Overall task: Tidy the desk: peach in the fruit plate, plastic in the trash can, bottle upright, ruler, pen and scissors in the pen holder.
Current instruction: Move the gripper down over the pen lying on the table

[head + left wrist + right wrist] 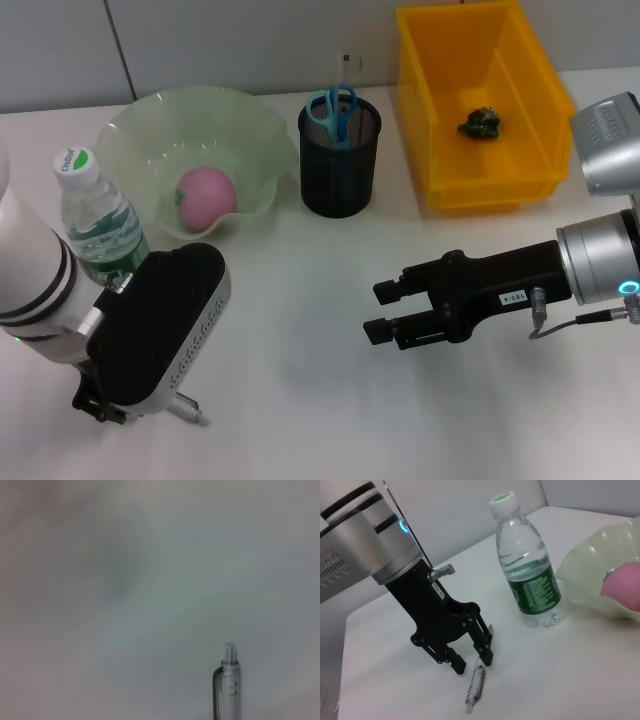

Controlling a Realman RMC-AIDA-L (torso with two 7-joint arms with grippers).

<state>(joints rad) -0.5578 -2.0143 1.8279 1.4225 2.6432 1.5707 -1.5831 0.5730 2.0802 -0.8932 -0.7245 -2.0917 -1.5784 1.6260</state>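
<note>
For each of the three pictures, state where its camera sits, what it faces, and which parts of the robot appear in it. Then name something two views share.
Head view: from the robot's head, looking down on the table; both arms show, left gripper pointing down, right gripper open over bare table.
Left wrist view: from the left wrist, facing the tabletop close up; only the pen shows, no robot parts.
Right wrist view: from the right wrist, facing across the table at the left gripper, open over the pen.
Shared: bottle, plate and peach appear in head and right wrist views.
</note>
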